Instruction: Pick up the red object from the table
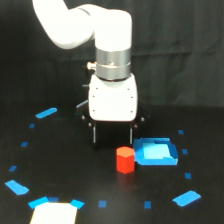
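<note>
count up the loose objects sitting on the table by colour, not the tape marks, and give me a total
Red: 1, the small matte red-orange stubby block.
Blue: 1, the larger flat blue square piece, touching or nearly touching the block on the exterior view's right.
Total: 2 on the black matte table.

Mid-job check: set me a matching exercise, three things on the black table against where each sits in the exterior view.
Things:
1. small red-orange stubby block
2. flat blue square piece
3. white patch

Places:
A. bottom edge of the black matte table, toward the view's left
B. in front of the arm's tool, near the middle
C. right beside the block, on the view's right

Pairs: 1-B, 2-C, 3-A
</note>
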Tool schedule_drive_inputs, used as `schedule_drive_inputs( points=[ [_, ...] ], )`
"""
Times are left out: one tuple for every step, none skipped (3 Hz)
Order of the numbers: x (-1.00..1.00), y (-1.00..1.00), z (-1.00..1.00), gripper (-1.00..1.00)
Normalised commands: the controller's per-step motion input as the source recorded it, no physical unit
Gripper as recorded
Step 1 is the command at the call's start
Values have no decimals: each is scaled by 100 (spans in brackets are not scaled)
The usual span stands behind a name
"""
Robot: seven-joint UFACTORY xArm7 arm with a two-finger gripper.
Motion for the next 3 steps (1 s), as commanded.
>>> schedule_drive_inputs(
  points=[
    [-4, -86, -3, 100],
    [3, -78, -28, 100],
    [-21, -47, 10, 100]
  ],
)
